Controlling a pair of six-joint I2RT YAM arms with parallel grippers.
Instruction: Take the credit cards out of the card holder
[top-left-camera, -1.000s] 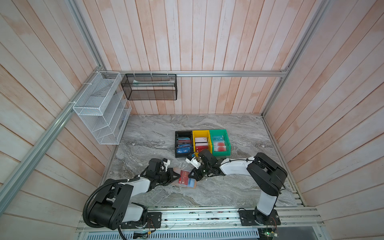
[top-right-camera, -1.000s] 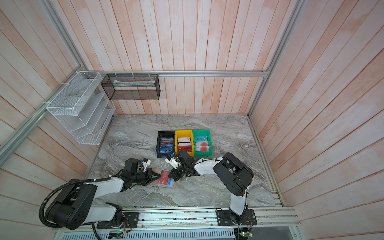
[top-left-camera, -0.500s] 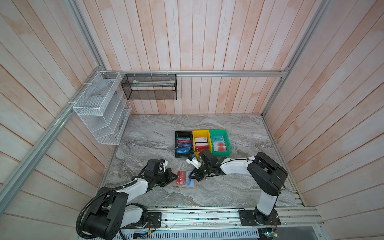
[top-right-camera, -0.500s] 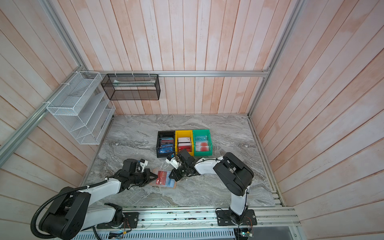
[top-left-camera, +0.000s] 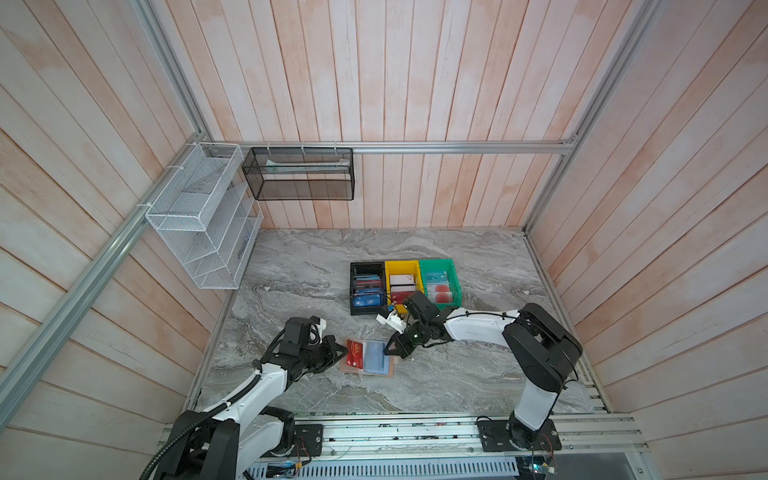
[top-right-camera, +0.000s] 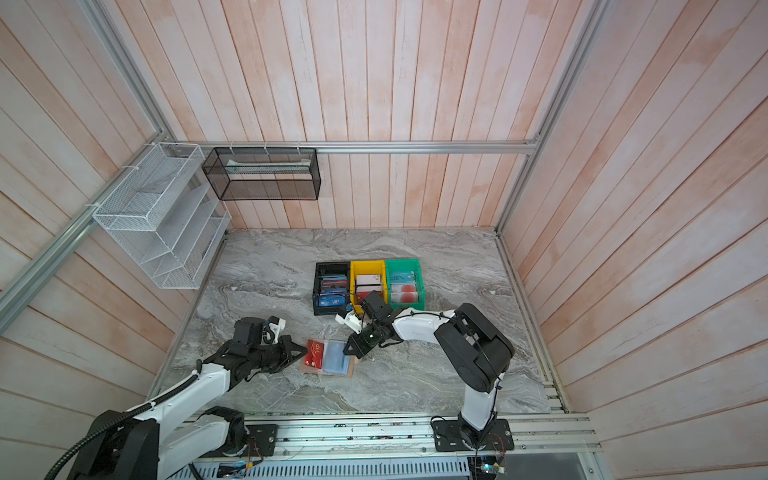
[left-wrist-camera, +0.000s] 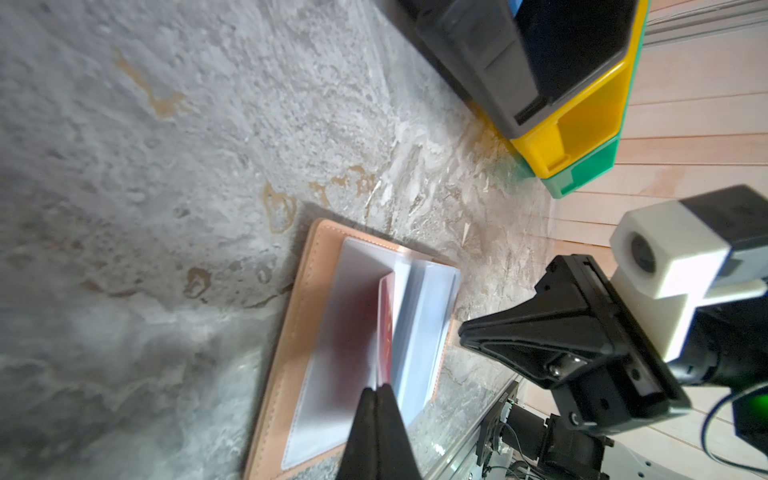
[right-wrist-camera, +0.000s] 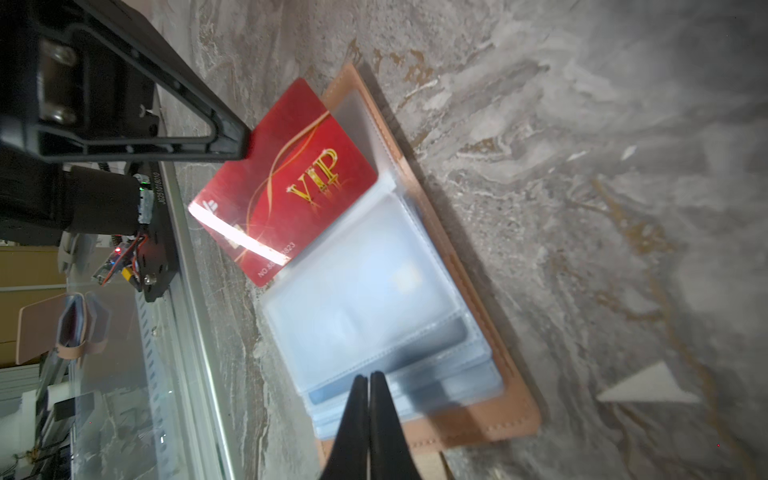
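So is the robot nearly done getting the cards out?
Not yet. Done: the card holder lies open on the table. In hand: the left end effector pinches the red VIP card, mostly out of its sleeve, while the right end effector, nearly closed, rests at the sleeves' edge. Left: a blue card sits inside a sleeve; others may hide.

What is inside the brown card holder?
Clear sleeves, and a red VIP card almost fully out. The edge of a blue card peeks from under them; the cloudy sleeves hide its face and any other cards.
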